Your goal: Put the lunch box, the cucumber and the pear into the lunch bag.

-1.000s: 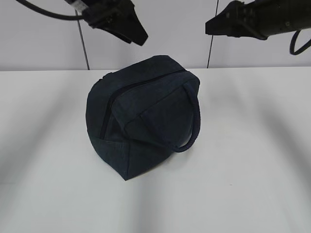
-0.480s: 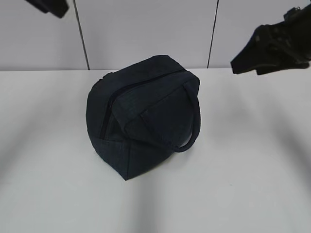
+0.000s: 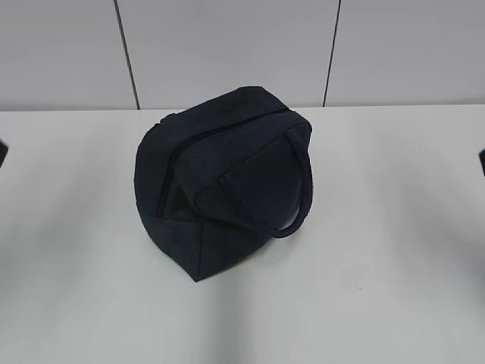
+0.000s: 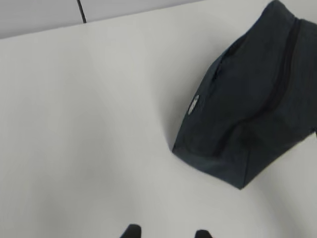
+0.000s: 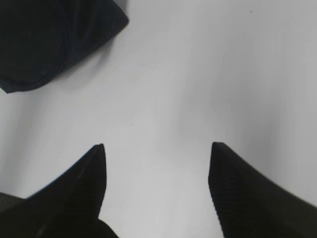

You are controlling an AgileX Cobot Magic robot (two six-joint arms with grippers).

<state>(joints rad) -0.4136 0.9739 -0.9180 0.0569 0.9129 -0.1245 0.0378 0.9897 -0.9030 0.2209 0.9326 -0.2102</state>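
The dark navy lunch bag [image 3: 220, 182] lies on its side on the white table [image 3: 379, 265], its zipper [image 3: 170, 163] looking closed and one loop handle [image 3: 303, 197] drooping to the right. The lunch box, the cucumber and the pear are out of view. In the left wrist view my left gripper [image 4: 166, 232] hangs open over bare table, with the lunch bag [image 4: 252, 99] up and to the right. My right gripper [image 5: 157, 147] stands wide open with nothing between its fingers, the lunch bag [image 5: 49, 39] at top left. Only dark slivers show at both side edges of the exterior view.
A grey panelled wall [image 3: 227, 45] rises behind the table's far edge. A small pale label [image 4: 193, 104] sits on the bag's side. White tabletop stretches all round the bag.
Both arms have swung from above and behind the bag out to the sides and nearly left the exterior view. The bag has not moved.
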